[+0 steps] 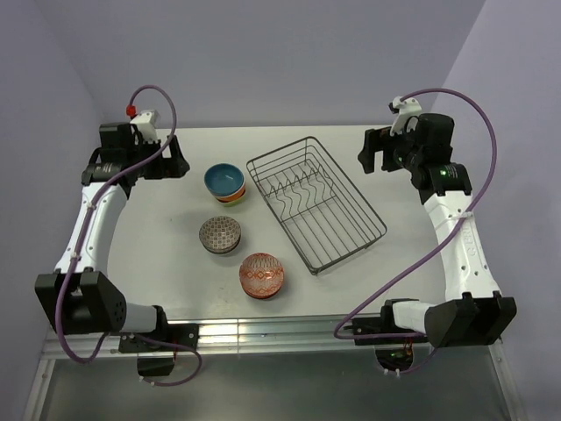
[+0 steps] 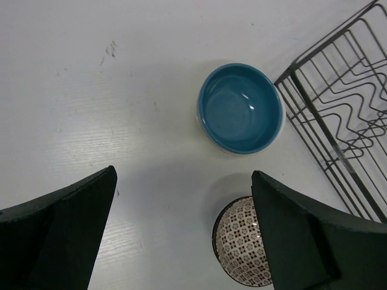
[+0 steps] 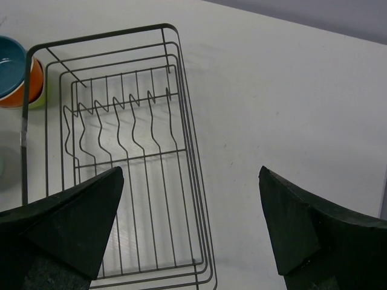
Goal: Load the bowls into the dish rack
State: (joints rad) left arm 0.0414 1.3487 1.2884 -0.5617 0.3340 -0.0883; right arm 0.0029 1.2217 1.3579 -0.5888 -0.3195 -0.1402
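**Top external view.** The left gripper (image 1: 178,159) hangs over the far left of the white table (image 1: 175,272), and the right gripper (image 1: 366,151) over the far right. Neither touches anything. The rectangular dark wire dish rack (image 1: 316,203) lies diagonally at centre. Just beside its far-left corner, a blue round bowl (image 1: 224,179) sits nested in an orange bowl (image 1: 235,198). A dark brown patterned bowl (image 1: 219,233) and a red-orange patterned bowl (image 1: 262,274) stand nearer, left of the rack and apart from it.

**Left wrist view.** The fingers (image 2: 57,235) are spread wide and hold nothing. The blue bowl lies beyond the gap. The right finger partly hides the brown bowl.

**Right wrist view.** The fingers (image 3: 66,223) are spread wide and hold nothing, above the rack's wire floor and upright tines. The stacked bowls stand outside the rack's corner.
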